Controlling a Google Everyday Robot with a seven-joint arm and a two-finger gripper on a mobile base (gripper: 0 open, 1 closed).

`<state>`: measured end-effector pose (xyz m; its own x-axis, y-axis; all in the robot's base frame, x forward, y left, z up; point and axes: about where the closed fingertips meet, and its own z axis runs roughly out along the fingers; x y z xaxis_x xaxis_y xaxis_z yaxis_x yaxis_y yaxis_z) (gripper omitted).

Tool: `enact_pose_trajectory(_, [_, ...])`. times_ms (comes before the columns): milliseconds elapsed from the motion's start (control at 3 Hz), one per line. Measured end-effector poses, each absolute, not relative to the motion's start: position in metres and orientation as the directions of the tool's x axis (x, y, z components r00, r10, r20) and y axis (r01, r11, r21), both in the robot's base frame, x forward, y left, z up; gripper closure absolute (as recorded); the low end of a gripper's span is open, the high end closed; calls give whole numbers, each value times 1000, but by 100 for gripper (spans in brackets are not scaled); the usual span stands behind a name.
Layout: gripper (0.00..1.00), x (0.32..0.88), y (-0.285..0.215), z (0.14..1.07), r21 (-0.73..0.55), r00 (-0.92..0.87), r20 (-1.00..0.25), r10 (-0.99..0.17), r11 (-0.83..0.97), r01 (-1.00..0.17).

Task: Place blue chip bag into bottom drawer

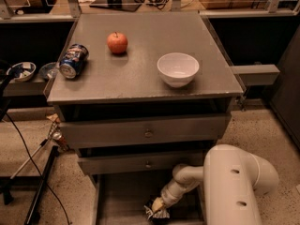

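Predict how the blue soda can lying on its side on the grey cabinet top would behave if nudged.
The blue soda can lies on its side near the grey cabinet top's left edge, so it would probably roll, perhaps off. Its metal looks smooth, likely slippery. The gripper is in the bottom drawer.
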<state>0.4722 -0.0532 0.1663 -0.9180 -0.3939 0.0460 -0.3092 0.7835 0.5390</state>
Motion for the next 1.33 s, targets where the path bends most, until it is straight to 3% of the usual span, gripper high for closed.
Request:
enact_pose_trajectory(1000, [4, 472, -53, 166, 539, -918, 46, -394, 783, -309])
enact_pose_trajectory(1333, [0, 472, -53, 166, 539, -918, 46, -394, 783, -309])
